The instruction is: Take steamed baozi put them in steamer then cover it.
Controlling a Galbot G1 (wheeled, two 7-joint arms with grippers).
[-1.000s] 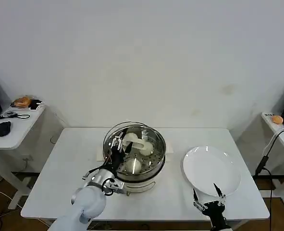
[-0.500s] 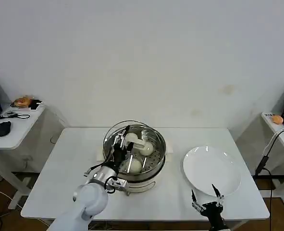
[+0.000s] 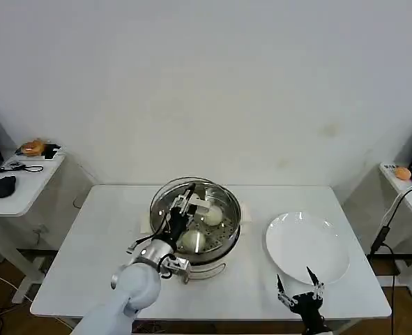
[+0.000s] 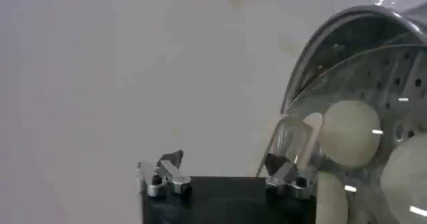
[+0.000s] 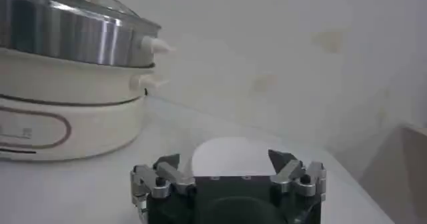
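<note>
The shiny steamer [image 3: 228, 236] stands mid-table on its white base. Three steamed baozi [image 3: 213, 216] show inside it, seen through the glass cover [image 3: 165, 199] that lies over the pot with its beige handle [image 3: 201, 206] on top. I cannot tell whether the cover sits flush. My left gripper [image 3: 185, 203] hovers over the steamer's near-left part beside the handle, open with nothing between its fingers. From the left wrist, the left gripper [image 4: 223, 170] is beside the cover's rim [image 4: 347, 19], a baozi [image 4: 350, 132] under the glass. My right gripper [image 3: 300, 293] waits open at the table's front right.
A flat white plate [image 3: 331, 269] lies right of the steamer; in the right wrist view the plate [image 5: 227, 153] is just beyond the right gripper [image 5: 227, 167], the steamer [image 5: 67, 29] farther off. Side tables with small items stand at both edges. The table's left half is bare.
My left gripper has moved up and to the right, farther over the steamer toward the cover's handle. The right gripper has hardly moved.
</note>
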